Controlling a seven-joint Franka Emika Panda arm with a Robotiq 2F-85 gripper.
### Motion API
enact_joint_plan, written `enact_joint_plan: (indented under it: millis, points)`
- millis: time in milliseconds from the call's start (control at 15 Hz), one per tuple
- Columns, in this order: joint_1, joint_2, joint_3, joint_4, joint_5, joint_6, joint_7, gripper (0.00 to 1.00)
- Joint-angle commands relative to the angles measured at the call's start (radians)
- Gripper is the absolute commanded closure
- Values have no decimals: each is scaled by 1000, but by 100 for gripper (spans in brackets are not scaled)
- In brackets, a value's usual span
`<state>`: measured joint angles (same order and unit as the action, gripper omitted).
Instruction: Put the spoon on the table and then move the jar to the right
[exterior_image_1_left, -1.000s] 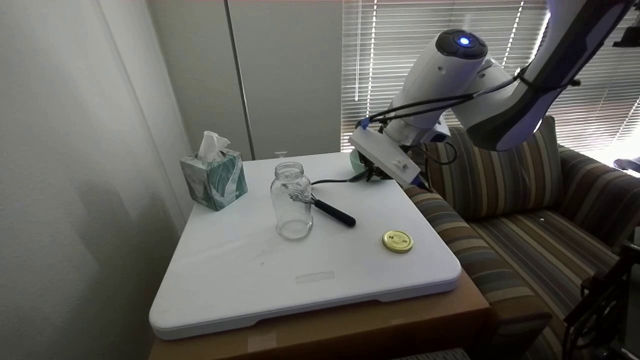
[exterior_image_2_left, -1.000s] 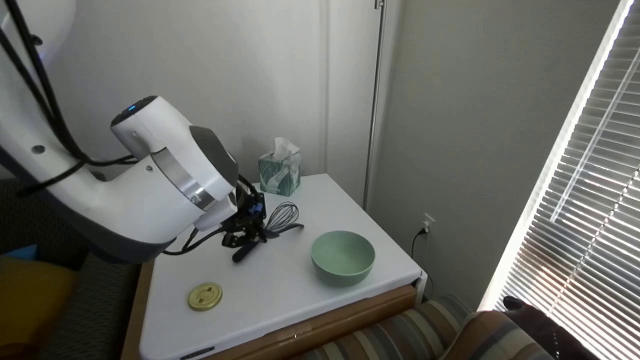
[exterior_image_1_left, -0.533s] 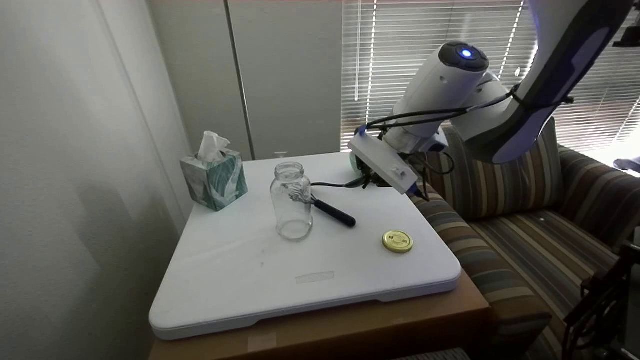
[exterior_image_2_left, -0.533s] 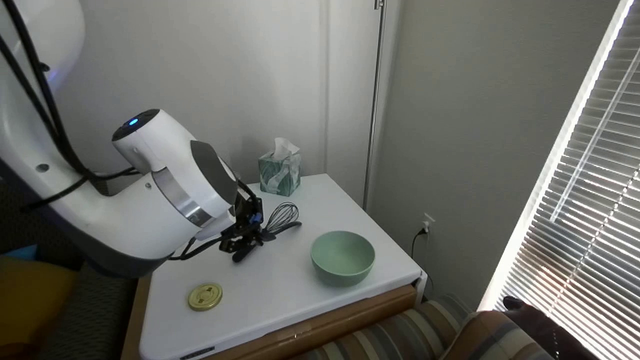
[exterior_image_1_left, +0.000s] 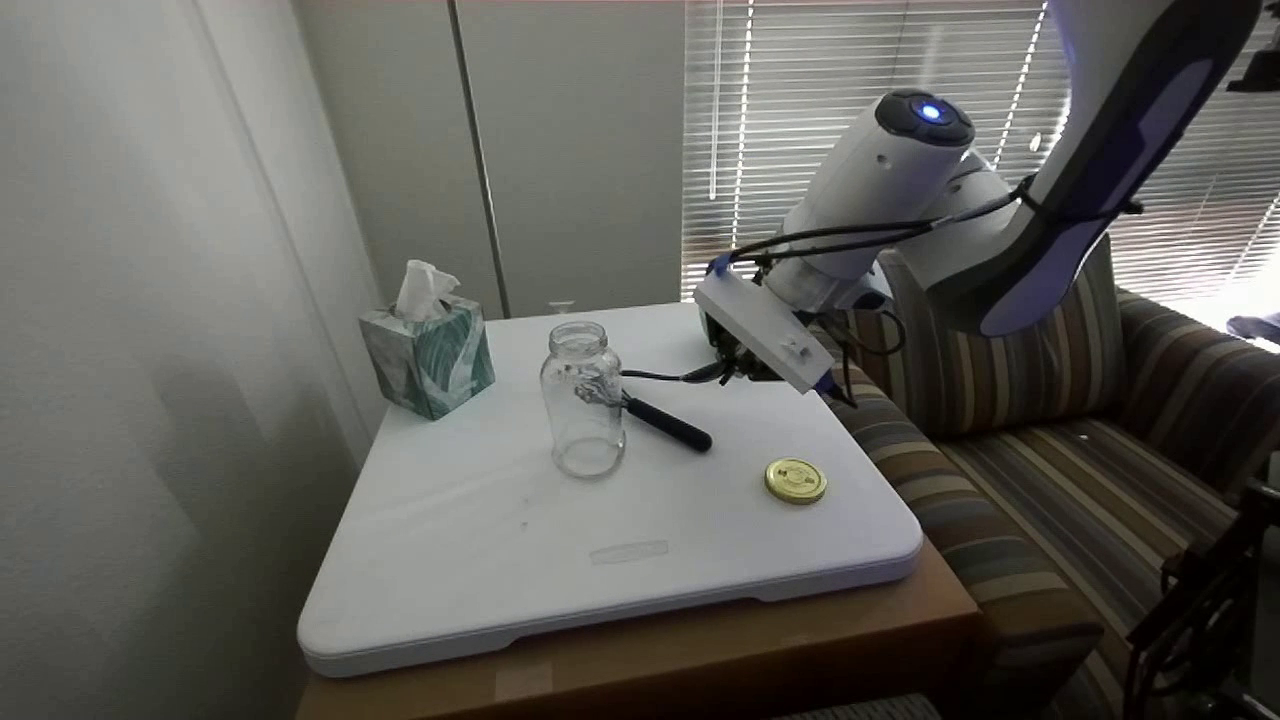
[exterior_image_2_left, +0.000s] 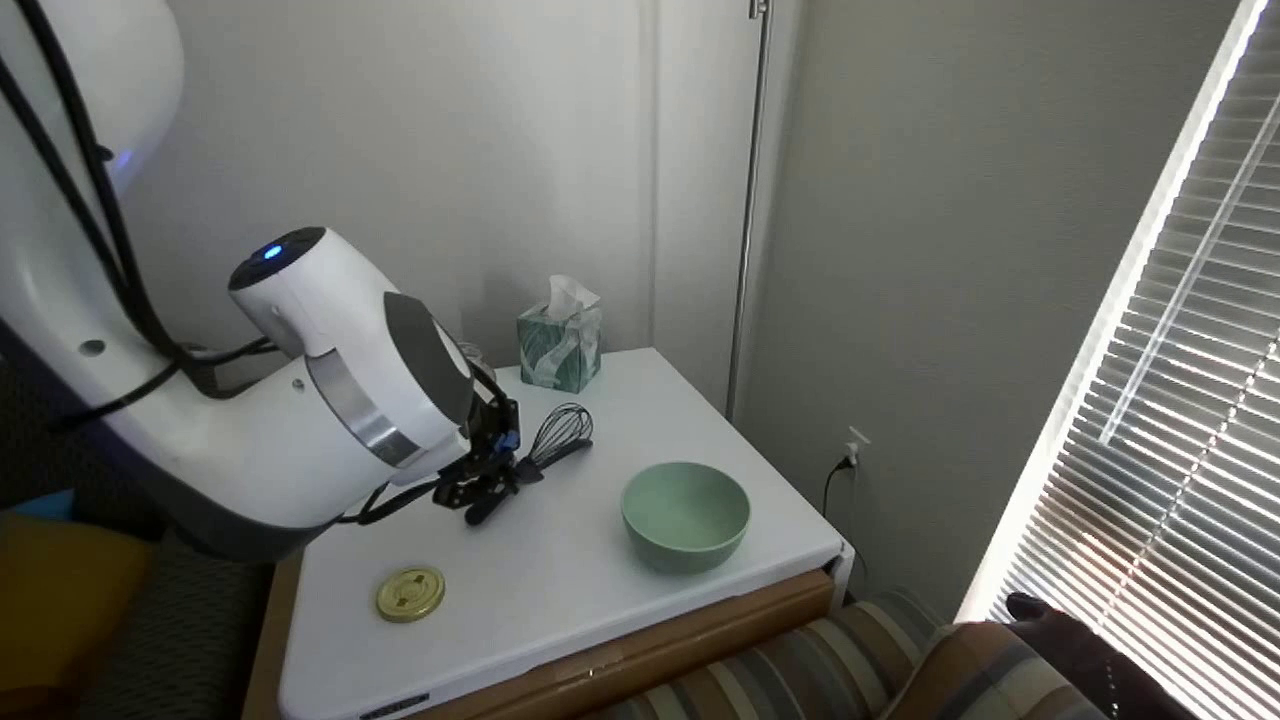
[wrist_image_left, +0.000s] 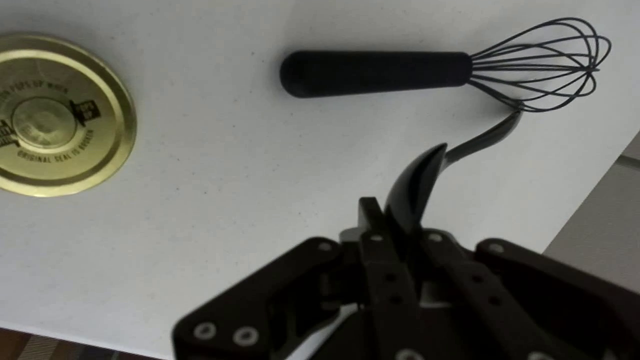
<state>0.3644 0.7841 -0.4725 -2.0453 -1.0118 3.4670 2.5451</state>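
Note:
My gripper (wrist_image_left: 397, 225) is shut on the bowl end of the black spoon (wrist_image_left: 412, 187) in the wrist view. The spoon's handle points away from the fingers, its tip beside the whisk's wires. The spoon shows low over the white table (exterior_image_1_left: 470, 570) in both exterior views (exterior_image_1_left: 660, 377) (exterior_image_2_left: 565, 454); I cannot tell whether it touches the top. My gripper shows in both exterior views (exterior_image_1_left: 738, 365) (exterior_image_2_left: 503, 480), partly covered. The clear glass jar (exterior_image_1_left: 585, 415) stands upright and open near the table's middle. In an exterior view, only a sliver of the jar (exterior_image_2_left: 471, 351) shows behind the arm.
A black-handled whisk (wrist_image_left: 375, 74) lies beside the spoon, partly behind the jar in an exterior view (exterior_image_1_left: 670, 425). A gold lid (exterior_image_1_left: 796, 481) lies near the table's edge. A green bowl (exterior_image_2_left: 685, 520) and a tissue box (exterior_image_1_left: 430, 360) stand on the table. A striped sofa (exterior_image_1_left: 1000, 480) adjoins it.
My gripper has moved down toward the table and slightly sideways, with the spoon still in it. The jar's edge has come into sight behind the arm. The jar, whisk and lid have not moved.

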Motion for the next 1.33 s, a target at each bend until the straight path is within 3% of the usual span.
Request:
enact_joint_plan:
  millis: [0,133,200,267,400,667,867,1067,1267]
  points:
    - [-13,33,5,-18,20,0,-49,98]
    - [-5,35,-3,-22,18,0,-50,98]
    - [-5,36,-3,-22,17,0,-53,67]
    - [-5,37,-4,-23,16,0,-53,66]
    - [0,51,-9,-33,17,-14,-53,55]
    - [27,70,-39,-40,24,-12,-58,24]
    - [84,36,-102,-44,29,-14,-72,3]
    - [142,-31,-168,-55,10,-13,-92,0]
    - [105,-162,-127,-75,-107,-13,-159,0]
